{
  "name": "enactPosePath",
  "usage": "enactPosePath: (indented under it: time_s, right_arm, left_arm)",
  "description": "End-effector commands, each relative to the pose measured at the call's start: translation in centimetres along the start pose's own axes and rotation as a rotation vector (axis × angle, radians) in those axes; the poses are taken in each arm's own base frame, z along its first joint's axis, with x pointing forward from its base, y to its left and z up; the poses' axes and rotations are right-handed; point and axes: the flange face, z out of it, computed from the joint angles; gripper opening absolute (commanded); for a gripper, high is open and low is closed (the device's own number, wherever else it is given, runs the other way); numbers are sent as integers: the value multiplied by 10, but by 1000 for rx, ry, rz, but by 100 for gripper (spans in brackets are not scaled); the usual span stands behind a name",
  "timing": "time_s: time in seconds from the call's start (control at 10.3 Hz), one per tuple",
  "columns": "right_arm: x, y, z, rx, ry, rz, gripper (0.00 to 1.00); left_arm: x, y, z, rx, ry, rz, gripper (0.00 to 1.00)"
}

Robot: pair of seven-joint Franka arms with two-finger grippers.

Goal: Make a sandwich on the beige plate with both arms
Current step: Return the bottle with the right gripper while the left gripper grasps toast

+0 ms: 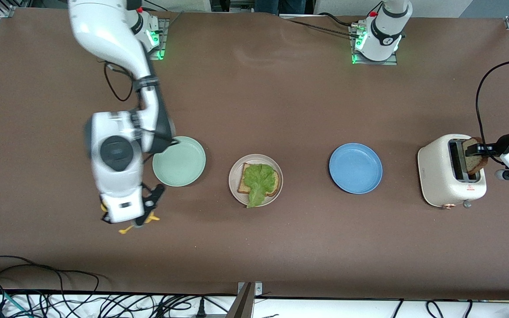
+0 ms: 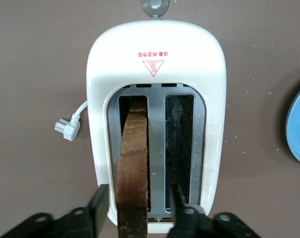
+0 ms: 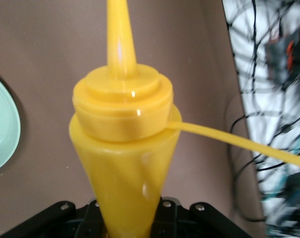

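Sandwich (image 1: pixel 259 180) half-built on beige plate (image 1: pixel 237 170), left gripper (image 2: pixel 138 208) fingers closing on toast (image 2: pixel 132 163), right gripper (image 3: pixel 127 223) w/ mustard bottle (image 3: pixel 125 148)

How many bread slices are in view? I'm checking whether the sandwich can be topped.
2. One slice lies on the beige plate under the lettuce; the other slice stands in the toaster, between the left gripper fingers.

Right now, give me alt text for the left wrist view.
A brown-crusted bread slice stands in one slot of a cream two-slot toaster, between the left hand's black fingers. Brown table; a blue plate at the edge.
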Motion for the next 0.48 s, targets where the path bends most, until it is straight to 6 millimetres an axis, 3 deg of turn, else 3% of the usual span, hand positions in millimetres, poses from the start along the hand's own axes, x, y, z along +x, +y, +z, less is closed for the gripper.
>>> enactPosePath:
  time_s: [0.0, 0.19, 0.39]
  right_arm:
    - [-94, 29, 20, 198, 178, 41, 0]
    - [-161, 38, 40, 315, 261, 82, 0]
    - [-210, 36, 43, 353, 370, 41, 0]
  left_arm:
    - [-4, 0, -7, 23, -17, 9, 0]
    - [-5, -1, -19, 30, -2, 13, 0]
    - [-12, 7, -45, 42, 11, 22, 0]
